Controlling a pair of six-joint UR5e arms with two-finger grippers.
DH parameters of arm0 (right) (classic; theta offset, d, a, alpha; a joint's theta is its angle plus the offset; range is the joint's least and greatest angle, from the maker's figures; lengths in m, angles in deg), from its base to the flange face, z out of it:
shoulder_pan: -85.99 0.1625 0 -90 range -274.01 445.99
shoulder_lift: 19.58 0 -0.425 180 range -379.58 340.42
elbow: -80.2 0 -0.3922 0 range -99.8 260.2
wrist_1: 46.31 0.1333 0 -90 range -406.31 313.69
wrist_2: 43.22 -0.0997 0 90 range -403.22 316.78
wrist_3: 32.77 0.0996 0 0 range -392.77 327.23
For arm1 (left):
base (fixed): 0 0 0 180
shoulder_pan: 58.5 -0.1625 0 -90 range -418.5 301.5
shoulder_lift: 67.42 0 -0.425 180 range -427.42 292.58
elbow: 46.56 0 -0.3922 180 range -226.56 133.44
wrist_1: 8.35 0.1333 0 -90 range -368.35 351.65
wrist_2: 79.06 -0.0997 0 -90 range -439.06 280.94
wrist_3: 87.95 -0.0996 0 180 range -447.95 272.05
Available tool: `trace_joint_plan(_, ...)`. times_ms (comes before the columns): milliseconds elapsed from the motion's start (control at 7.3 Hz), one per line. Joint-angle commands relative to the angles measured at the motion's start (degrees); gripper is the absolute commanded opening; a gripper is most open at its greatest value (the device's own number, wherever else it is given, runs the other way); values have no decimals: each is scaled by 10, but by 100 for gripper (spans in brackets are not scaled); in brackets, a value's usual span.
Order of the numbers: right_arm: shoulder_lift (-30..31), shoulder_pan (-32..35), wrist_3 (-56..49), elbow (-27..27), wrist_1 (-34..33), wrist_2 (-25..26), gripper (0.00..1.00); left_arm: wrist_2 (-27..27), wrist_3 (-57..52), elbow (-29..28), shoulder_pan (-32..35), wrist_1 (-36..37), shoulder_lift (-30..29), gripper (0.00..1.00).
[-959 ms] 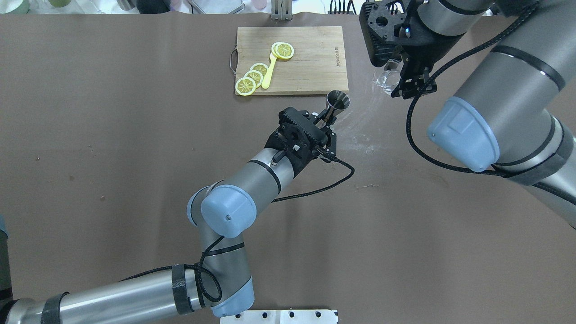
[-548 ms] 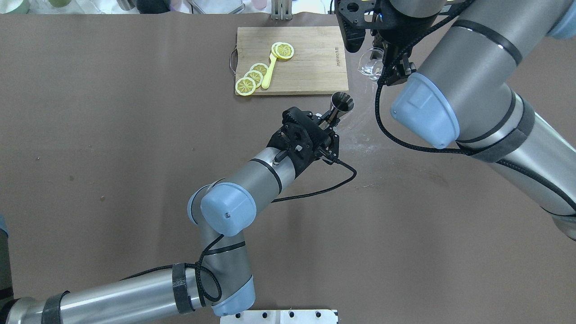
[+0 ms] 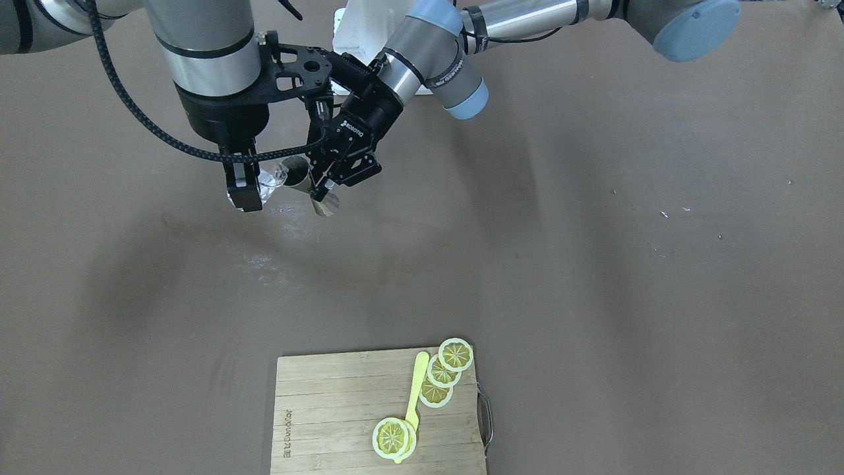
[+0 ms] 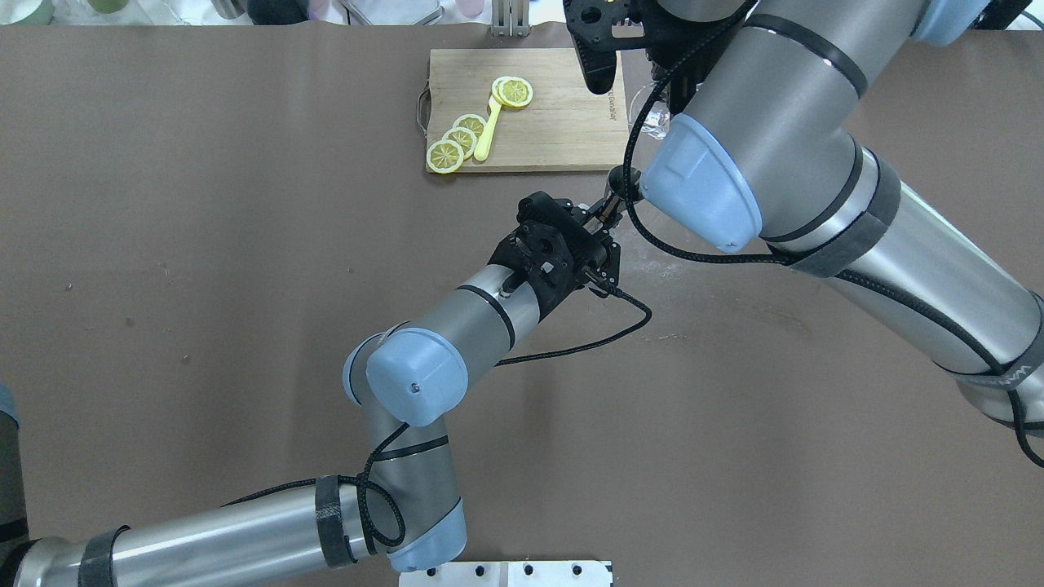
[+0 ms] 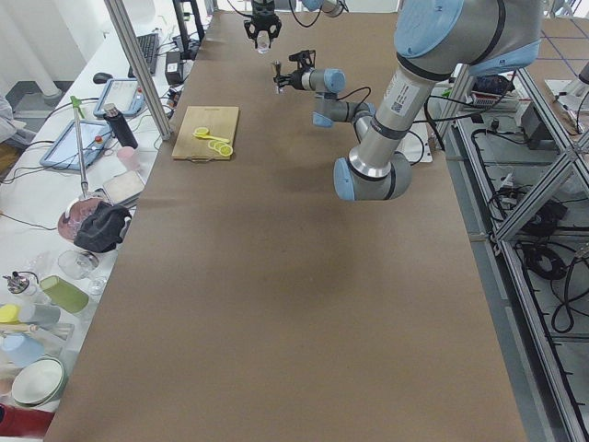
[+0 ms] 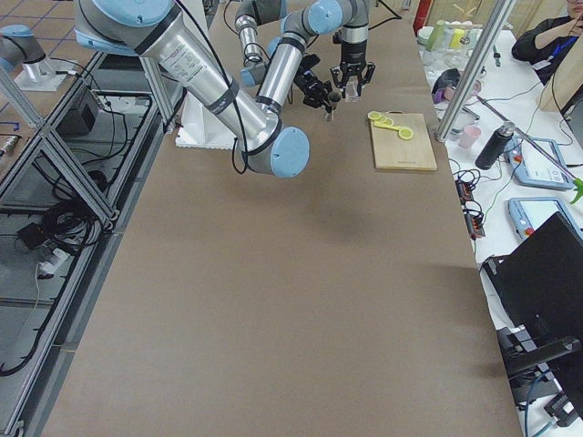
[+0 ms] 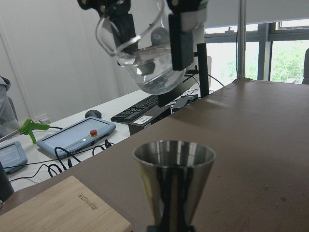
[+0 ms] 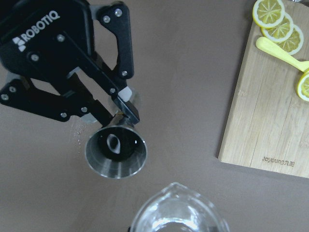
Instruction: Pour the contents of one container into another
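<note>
Pre-pour alignment: my left hand (image 3: 318,185) grips jigger (image 8: 116,153); right hand (image 7: 152,29) clamps tilted glass cup (image 7: 154,72) just above. Next, probably: align rims.

Brown table (image 4: 204,244), wooden cutting board (image 4: 559,130) flat on it

A robotics lab. Two industrial arms (image 4: 481,306) work at a long table (image 5: 276,276) covered in brown paper, with aluminium framing (image 5: 138,66) around it and loose cables (image 6: 50,220) on the floor. A white side bench (image 5: 28,198) carries teach pendants (image 5: 118,92), a keyboard (image 7: 145,104), a monitor (image 6: 537,264) and bottles (image 6: 451,35). A person (image 6: 556,32) sits there.
</note>
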Motion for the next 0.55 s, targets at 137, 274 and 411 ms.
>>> trace_joint_plan(137,-3,-4,-26,5,-36,10,0,-3,4,3,0,2,-1,0)
trace_joint_plan(274,-5,-4,-27,8,-53,12,0,-3,3,2,0,3,-2,0)
trace_joint_plan(411,-7,-5,-36,9,-64,16,0,-3,2,2,0,4,-2,0)
